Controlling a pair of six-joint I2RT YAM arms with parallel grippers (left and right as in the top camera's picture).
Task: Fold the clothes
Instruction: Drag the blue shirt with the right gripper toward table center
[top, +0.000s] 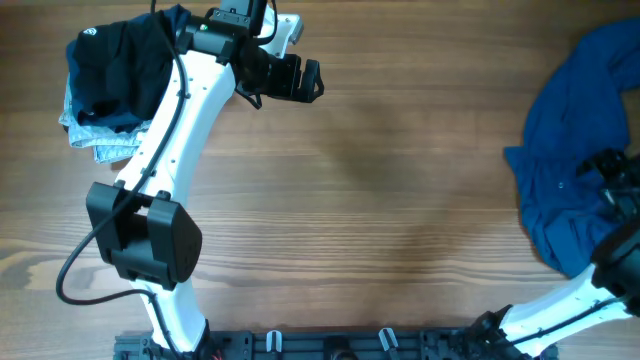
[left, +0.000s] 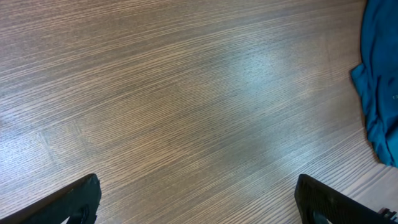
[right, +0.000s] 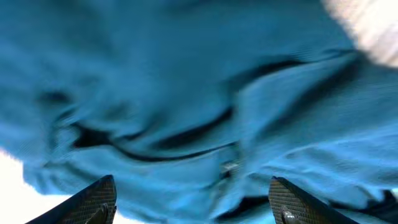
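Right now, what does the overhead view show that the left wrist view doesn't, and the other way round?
Overhead only: the black garment heaped on the light-blue denim piece at the far left of the table, and the crumpled bulk of the teal-blue garment at the right edge. Left wrist only: a close look at the left gripper, open with nothing but bare wood between its fingers. Both: the wooden table and the teal-blue garment, of which the wrist view catches just an edge.

A wood-grain tabletop (top: 400, 150) fills the view, softly lit, with a black rail (top: 330, 345) along its near edge.
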